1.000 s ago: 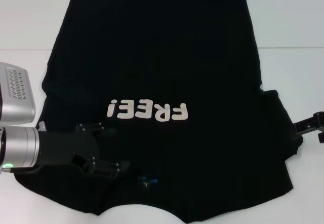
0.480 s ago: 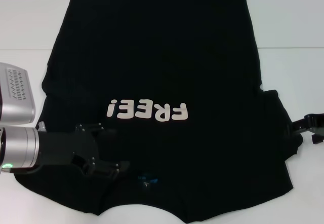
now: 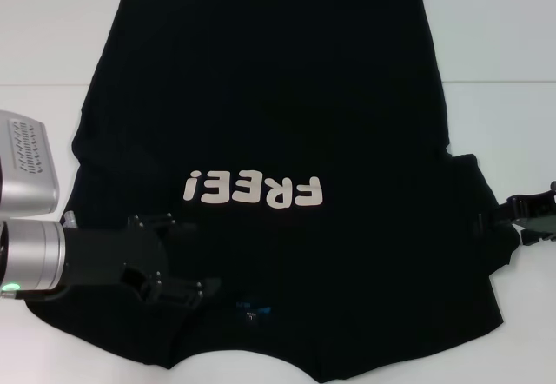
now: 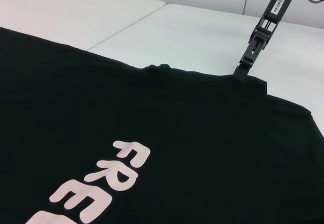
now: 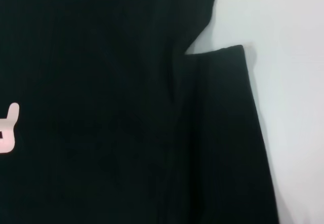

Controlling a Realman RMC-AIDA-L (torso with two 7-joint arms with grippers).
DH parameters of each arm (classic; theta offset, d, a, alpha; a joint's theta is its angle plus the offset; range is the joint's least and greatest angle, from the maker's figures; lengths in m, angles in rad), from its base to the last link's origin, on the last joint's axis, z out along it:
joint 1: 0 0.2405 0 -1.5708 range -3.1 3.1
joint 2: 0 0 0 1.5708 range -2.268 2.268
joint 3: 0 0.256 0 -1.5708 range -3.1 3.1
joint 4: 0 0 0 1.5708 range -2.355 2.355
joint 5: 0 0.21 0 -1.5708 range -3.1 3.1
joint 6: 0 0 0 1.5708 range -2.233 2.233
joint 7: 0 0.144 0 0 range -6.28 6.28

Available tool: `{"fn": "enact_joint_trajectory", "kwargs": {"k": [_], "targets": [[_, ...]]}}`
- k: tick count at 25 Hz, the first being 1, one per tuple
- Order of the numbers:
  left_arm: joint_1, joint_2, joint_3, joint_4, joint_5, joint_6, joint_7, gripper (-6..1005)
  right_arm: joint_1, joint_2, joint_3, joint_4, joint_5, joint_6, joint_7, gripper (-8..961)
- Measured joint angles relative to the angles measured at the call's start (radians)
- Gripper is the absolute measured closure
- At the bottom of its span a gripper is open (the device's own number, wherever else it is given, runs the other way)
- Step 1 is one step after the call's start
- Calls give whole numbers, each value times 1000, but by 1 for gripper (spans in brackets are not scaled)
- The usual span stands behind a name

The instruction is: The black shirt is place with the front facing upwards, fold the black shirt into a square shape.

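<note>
white table (image 3: pixel 512 45): bears the shirt | black shirt (image 3: pixel 269 115): spread flat, front up, collar at 6 o'clock | left gripper (image 3: pixel 187 267): over collar at 7 o'clock, claw spread apart | right gripper (image 3: pixel 508 215): sleeve edge at 4 o'clock, claw state unclear

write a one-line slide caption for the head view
Large black cotton T-shirt with white "FREE!" print spread on white table; left gripper over near shoulder, right gripper at sleeve edge.
</note>
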Motion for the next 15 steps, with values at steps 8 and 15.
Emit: {"fn": "enact_joint_trajectory", "kwargs": {"k": [8, 15], "targets": [[1, 0, 0, 0, 0, 0, -2, 63, 4, 5, -3, 2, 1, 5, -2, 91], [1, 0, -1, 1, 0, 0, -4, 63, 1, 6, -47, -4, -6, 28, 8, 116]]}}
